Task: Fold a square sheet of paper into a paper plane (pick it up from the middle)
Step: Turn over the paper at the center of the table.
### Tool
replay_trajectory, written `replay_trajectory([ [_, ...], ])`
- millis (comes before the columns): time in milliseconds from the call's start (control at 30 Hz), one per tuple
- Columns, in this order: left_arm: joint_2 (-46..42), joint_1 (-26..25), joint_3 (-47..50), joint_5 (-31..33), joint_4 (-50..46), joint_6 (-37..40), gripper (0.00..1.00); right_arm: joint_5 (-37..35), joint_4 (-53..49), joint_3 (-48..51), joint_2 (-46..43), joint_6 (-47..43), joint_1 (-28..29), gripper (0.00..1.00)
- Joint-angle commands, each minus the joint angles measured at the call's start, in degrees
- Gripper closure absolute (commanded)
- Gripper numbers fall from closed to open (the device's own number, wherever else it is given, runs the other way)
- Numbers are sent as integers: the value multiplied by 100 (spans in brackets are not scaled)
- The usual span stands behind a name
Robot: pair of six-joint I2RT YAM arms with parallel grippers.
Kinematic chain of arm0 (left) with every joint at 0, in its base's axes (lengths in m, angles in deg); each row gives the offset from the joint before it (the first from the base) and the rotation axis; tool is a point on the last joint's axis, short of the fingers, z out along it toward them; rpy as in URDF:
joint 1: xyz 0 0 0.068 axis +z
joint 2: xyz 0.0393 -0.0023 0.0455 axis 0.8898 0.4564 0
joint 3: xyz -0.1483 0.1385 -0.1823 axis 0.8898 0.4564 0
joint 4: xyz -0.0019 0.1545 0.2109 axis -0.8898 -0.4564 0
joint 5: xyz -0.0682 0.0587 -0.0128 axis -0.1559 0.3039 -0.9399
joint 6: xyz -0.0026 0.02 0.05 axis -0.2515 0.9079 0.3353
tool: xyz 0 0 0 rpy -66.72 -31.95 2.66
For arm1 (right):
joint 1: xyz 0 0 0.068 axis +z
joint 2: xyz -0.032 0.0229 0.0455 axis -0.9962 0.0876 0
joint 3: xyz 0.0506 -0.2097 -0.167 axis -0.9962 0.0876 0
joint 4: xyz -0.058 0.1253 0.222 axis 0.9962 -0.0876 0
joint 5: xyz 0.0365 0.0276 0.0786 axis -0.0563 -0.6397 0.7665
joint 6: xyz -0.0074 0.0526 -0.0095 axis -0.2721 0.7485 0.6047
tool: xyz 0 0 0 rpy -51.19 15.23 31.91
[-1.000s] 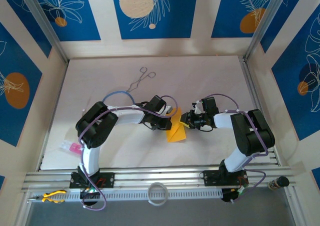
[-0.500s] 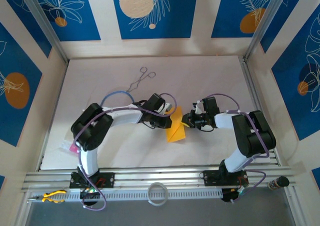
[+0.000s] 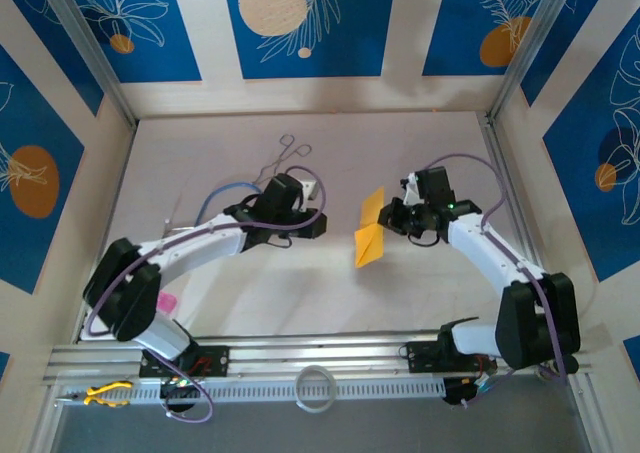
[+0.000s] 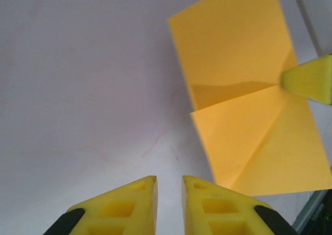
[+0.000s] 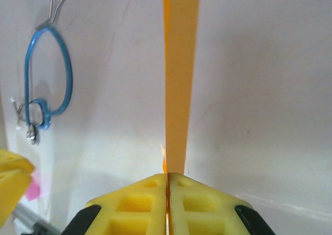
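Two robot arms share one white table (image 3: 420, 293), each ending in one yellow gripper: the left gripper (image 4: 169, 180) and the right gripper (image 5: 167, 175). One creased orange-yellow sheet of paper (image 3: 368, 235). One pair of metal forceps (image 3: 283, 159). One blue cord loop (image 5: 27, 74). One small pink slip (image 3: 166, 301). One pair of yellow-handled pliers (image 3: 104, 394). One white ring (image 3: 315, 388).

Bright, even light across the top view, crisp; soft grey shadows sit on the white table (image 3: 420, 293). Wrist pictures go slightly soft along the bottom edge.
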Motion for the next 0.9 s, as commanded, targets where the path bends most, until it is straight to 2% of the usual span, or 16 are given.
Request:
replay_trajectory([
  [0, -502, 206, 303, 552, 98, -116, 78, -1439, -1805, -638, -116, -413, 243, 91],
  [200, -1309, 398, 820, 1247, 78, -291, 74, -3850, -3351, -1825, 666, -123, 978, 93],
  [267, -1596, 439, 972, 1596, -23, -376, 73, -4234, -3552, -2027, 1062, 4, 1212, 95],
  [400, -2235, 477, 1240, 2390, -308, -555, 69, -4565, -3874, -2485, 1927, 283, 1765, 97],
  [533, -2910, 518, 1509, 3064, -620, -694, 64, -4579, -4037, -3133, 2998, 479, 2407, 96],
  [633, -3228, 555, 1656, 3192, -726, -756, 63, -4468, -4177, -3835, 3815, 624, 2837, 95],
  [800, -3407, 568, 1730, 3167, -953, -880, 63, -3582, -3922, -4931, 4641, 369, 3283, 89],
  [867, -3419, 575, 1749, 3132, -972, -915, 63, -3177, -3711, -5144, 4708, 262, 3362, 81],
])
